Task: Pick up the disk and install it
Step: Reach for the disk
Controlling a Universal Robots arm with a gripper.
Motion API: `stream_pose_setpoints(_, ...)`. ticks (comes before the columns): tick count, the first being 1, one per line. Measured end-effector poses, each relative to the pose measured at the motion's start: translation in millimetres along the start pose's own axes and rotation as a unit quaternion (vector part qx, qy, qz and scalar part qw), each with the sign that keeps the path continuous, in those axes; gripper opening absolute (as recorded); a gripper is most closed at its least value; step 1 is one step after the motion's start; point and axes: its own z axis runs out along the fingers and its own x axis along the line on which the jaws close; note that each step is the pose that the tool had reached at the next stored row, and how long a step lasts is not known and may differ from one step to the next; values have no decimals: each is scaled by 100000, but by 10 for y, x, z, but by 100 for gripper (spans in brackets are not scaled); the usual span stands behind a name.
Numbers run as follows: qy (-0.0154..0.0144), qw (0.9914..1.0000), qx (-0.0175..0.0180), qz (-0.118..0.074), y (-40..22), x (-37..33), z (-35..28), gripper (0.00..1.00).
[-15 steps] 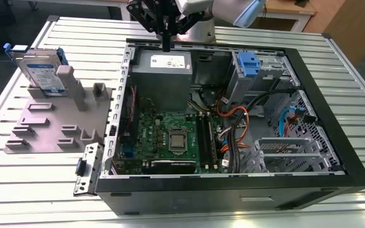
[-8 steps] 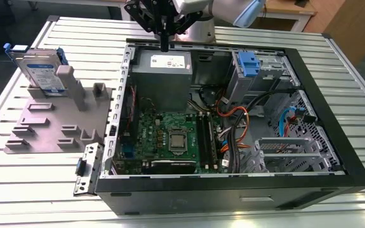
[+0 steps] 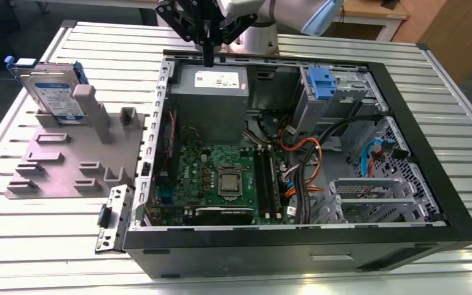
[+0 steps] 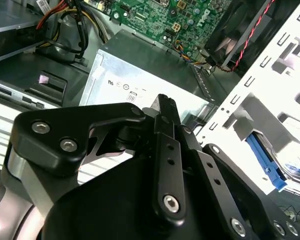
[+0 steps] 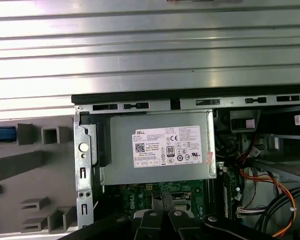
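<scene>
Nearest the lens, an open black computer case (image 3: 302, 249) is spread across the lower frame of the exterior view. At upper left, the flat silver disk (image 3: 56, 92) with blue rails is stood upright in a grey slotted fixture plate (image 3: 64, 166). At upper centre, the black gripper (image 3: 209, 60) is poised over the grey power supply (image 3: 211, 92), jaws clenched on nothing, well apart from the disk.
</scene>
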Motion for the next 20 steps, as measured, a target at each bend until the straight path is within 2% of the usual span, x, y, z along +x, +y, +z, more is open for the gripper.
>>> stream_pose_setpoints(9,-2,100000,-5,10,0,7,0,11)
stream_pose_setpoints(10,-3,100000,-4,5,-11,152,-2,11)
stream_pose_setpoints(20,-2,100000,-5,11,-14,186,-3,11)
